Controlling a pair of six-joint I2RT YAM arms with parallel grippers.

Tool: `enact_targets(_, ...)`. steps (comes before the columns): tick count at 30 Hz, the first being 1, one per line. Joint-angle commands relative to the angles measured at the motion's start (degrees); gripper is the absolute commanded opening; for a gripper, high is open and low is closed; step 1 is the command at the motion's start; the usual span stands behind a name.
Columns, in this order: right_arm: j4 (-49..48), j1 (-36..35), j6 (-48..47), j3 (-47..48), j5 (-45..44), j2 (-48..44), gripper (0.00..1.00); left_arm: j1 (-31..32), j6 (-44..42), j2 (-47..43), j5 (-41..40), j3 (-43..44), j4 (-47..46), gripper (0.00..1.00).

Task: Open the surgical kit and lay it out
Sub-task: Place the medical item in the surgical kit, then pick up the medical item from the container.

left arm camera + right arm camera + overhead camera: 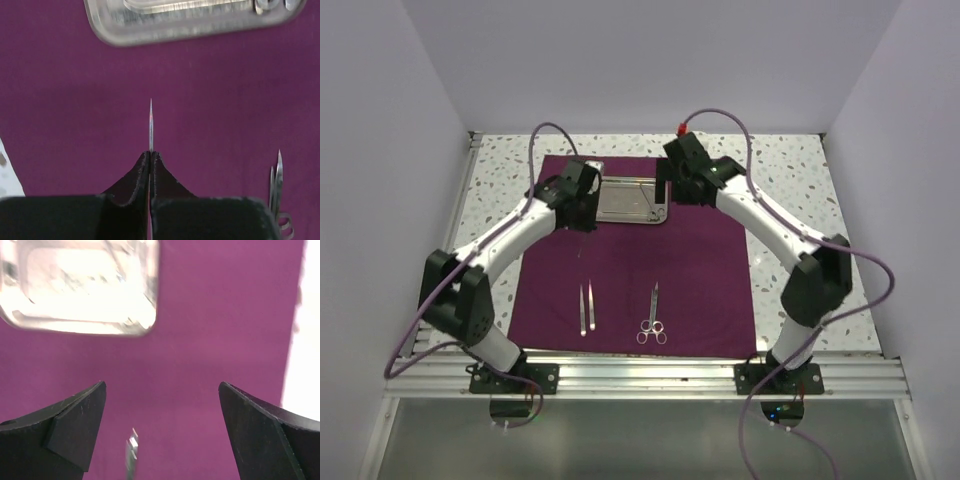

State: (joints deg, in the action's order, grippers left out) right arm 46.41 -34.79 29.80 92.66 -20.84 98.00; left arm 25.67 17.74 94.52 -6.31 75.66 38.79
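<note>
Left tool [150, 153]: pressed together, pinching a slim pointed instrument [151, 125], tip toward the tray [150, 37]; I judge it is held for placement.
Right tool [162, 386]: spread, empty, over the cloth [200, 340].
Kit: cloth flat on the surface [790, 170]; tweezers [587, 308] and scissors [653, 316] lie apart for access.

The speckled white desk [790, 170] carries a dark purple cloth [700, 270] spread flat across its middle, with speckled strips of the desk showing at the left, right and far edges.
</note>
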Motion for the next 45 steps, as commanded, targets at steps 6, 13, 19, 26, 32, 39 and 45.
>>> enact_targets(6, -1.33, 0.60, -7.83, 28.08, 5.72, 28.11, 0.95, 3.77, 12.74, -16.99, 4.45, -22.91, -1.07, 0.00)
enact_targets(13, -2.20, 0.68, -8.62, 35.83, 6.60, 38.67, 0.81, 4.39, 18.73, -21.13, 5.25, -28.55, -2.14, 0.27)
enact_targets(19, -3.96, 0.68, -7.83, 35.13, 7.48, 41.22, 0.69, 4.39, 20.23, -20.69, 2.09, -25.30, 1.55, 0.77)
enact_targets(26, -4.93, 0.60, -7.22, 34.69, 8.10, 43.85, 0.61, 4.39, 19.79, -20.25, 1.82, -24.07, 2.96, 0.75)
enact_targets(32, -5.98, 1.03, -6.43, 33.64, 8.18, 45.09, 0.59, 4.39, 19.70, -21.48, 0.94, -24.07, 4.63, 0.75)
enact_targets(39, -5.72, 1.74, -5.46, 33.81, 9.76, 46.23, 0.36, 4.39, 19.18, -22.19, 0.24, -24.94, 5.34, 0.74)
enact_targets(45, -5.54, 1.74, -3.88, 32.23, 10.38, 47.20, 0.20, 4.39, 18.56, -22.19, -0.28, -23.45, 6.21, 0.73)
